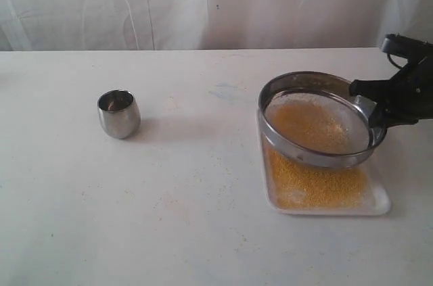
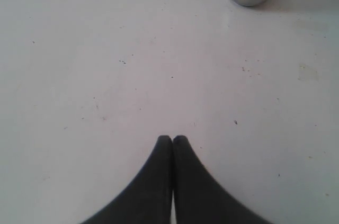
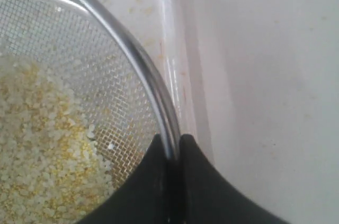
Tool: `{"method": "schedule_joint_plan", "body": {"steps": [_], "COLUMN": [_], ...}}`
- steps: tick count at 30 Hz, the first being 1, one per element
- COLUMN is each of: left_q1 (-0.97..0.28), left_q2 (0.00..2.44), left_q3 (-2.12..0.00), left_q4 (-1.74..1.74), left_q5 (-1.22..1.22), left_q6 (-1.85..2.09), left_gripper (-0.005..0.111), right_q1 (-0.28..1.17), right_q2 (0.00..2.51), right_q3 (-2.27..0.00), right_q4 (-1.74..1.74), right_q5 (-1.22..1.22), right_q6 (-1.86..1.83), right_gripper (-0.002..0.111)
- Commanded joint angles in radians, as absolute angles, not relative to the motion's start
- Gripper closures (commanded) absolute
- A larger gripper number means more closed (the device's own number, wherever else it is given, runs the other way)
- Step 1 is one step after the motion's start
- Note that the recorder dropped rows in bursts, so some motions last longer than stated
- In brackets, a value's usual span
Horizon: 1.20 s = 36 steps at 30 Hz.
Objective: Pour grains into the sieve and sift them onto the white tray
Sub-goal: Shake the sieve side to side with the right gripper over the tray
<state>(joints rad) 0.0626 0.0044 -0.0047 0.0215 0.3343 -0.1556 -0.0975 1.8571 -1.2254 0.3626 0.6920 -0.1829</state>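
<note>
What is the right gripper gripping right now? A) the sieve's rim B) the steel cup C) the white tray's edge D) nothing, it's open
A: in the right wrist view the right gripper pinches the sieve by its steel rim, holding it above the white tray; the steel cup stands well apart, untouched.

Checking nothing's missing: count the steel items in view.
2. The small cup stands left on the table; the sieve is held by the right tool above the white tray.
</note>
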Motion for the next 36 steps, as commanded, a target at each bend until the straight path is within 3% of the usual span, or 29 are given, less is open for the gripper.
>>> {"method": "schedule_joint_plan", "body": {"steps": [1, 5, 9, 15, 19, 24, 28, 34, 36], "left_q1": [0.057, 0.057, 0.057, 0.057, 0.057, 0.057, 0.057, 0.057, 0.057], "left_q2": [0.0, 0.0, 0.0, 0.0, 0.0, 0.0, 0.0, 0.0, 0.0], "left_q3": [0.0, 0.0, 0.0, 0.0, 0.0, 0.0, 0.0, 0.0, 0.0], "left_q4": [0.015, 0.015, 0.015, 0.015, 0.015, 0.015, 0.015, 0.015, 0.015], "left_q5": [0.366, 0.366, 0.366, 0.366, 0.366, 0.366, 0.366, 0.366, 0.366], "left_q6": [-0.157, -0.157, -0.157, -0.157, -0.157, -0.157, -0.157, -0.157, -0.157], "left_gripper": [0.107, 0.107, 0.107, 0.107, 0.107, 0.107, 0.107, 0.107, 0.107], "right_q1": [-0.099, -0.104, -0.1, -0.095, -0.095, -0.104, -0.103, -0.109, -0.111], "right_q2": [1.842, 1.842, 1.842, 1.842, 1.842, 1.842, 1.842, 1.842, 1.84], "right_q3": [-1.214, -1.213, -1.199, -1.178, -1.177, -1.179, -1.175, -1.167, -1.173], "right_q4": [0.393, 0.393, 0.393, 0.389, 0.39, 0.388, 0.39, 0.393, 0.393], "right_q5": [0.763, 0.588, 0.766, 0.556, 0.668, 0.539, 0.784, 0.551, 0.642], "right_q6": [-0.225, -0.205, -0.19, -0.222, -0.191, -0.216, -0.213, -0.226, -0.202], "right_gripper": [0.108, 0.108, 0.108, 0.108, 0.108, 0.108, 0.108, 0.108, 0.108]}}
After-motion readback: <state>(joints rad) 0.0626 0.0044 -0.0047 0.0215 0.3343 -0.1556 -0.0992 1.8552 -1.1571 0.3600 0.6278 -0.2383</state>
